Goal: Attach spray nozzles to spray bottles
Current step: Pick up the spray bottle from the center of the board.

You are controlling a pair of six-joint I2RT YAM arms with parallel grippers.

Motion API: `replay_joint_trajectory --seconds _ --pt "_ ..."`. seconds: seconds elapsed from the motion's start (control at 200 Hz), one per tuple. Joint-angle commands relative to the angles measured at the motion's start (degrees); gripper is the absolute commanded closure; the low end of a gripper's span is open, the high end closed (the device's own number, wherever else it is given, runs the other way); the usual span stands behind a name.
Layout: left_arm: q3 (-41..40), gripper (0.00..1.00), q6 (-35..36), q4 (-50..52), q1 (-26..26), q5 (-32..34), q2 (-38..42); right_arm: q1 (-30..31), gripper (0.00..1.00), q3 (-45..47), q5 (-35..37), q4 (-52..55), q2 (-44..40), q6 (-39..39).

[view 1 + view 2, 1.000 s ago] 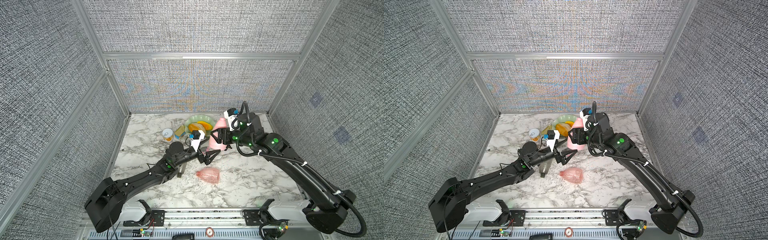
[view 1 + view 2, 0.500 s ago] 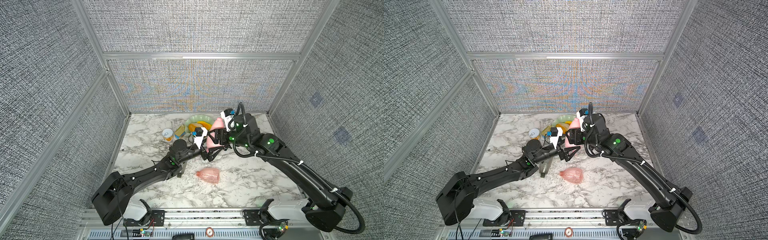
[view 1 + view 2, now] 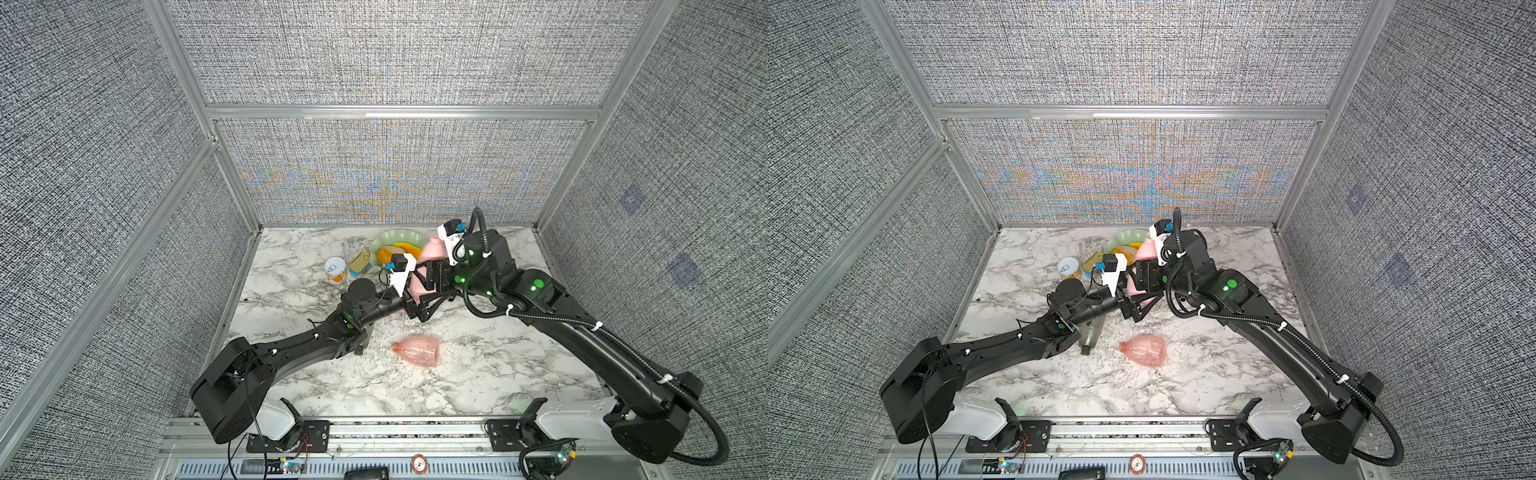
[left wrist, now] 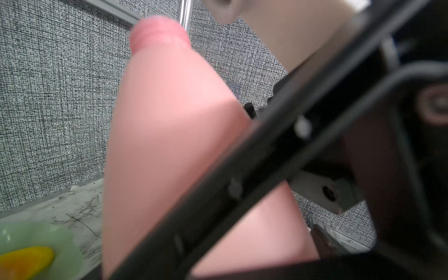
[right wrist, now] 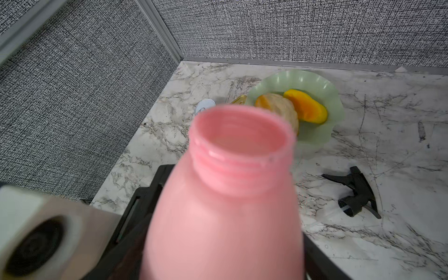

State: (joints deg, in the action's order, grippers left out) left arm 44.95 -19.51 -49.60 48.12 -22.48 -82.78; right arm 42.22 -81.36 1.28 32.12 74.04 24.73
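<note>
Item: pastel pink bottle [image 3: 429, 250]; upright, neck bare, centre of frame in both top views, clamped in right jaws; left jaws spread wide beside its base, contact unclear; black nozzle [image 5: 355, 194] loose on worktop [image 3: 478, 374], right of frame in right wrist view; hazard: arms crowded, left jaws may nudge the base and twist the bottle askew; change: a second ago left jaws hung lower left, clear of the bottle.
</note>
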Motion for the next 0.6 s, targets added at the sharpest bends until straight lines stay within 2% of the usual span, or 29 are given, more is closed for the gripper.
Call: replay_joint_trajectory --seconds 0.0,0.23,0.35,0.46,0.595 --pt "0.36 0.04 0.48 -1.17 -0.09 -0.90 -0.32 0.06 0.22 0.23 2.07 -1.42 -0.54 0.03" --pt "1.01 0.07 0.87 0.64 -0.04 -1.21 -1.09 0.14 0.23 0.25 1.32 -2.15 -0.50 0.02" --pt "1.36 0.13 1.13 0.79 -0.06 -1.95 -1.45 0.55 0.22 0.13 0.90 -2.29 -0.43 -0.42" --pt "1.81 0.20 2.33 2.05 -0.13 -1.24 -1.59 0.84 0.22 0.41 0.23 -2.84 -0.86 -0.55" --pt "1.19 0.22 3.03 1.33 -0.10 1.50 -1.59 1.03 0.19 0.42 -0.70 -2.96 -1.48 -0.73"
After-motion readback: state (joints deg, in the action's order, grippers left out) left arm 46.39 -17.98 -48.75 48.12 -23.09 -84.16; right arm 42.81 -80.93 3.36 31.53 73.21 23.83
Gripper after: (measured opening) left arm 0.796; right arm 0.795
